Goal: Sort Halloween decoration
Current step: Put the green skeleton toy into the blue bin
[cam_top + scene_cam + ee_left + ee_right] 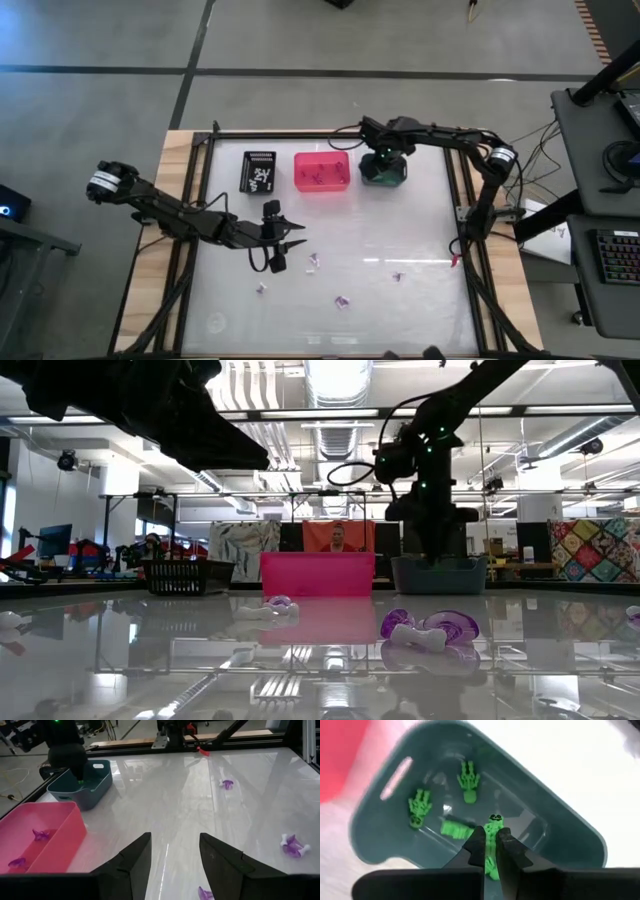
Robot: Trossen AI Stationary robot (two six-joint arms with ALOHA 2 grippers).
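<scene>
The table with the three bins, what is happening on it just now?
Two arms are sorting tiny Halloween trinkets by colour. The right gripper hangs over the teal bin, shut on a green skeleton; three more green ones already lie inside. The pink bin holds purple pieces. The left gripper is open above the table, where purple trinkets remain loose.

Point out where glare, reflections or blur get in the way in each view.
High view: pale glare streaks on the table. Low view: the glossy top mirrors the pink bin and ceiling lights. Left wrist view: bright sheen across the surface. Right wrist view: soft blur around the teal bin rim.
</scene>
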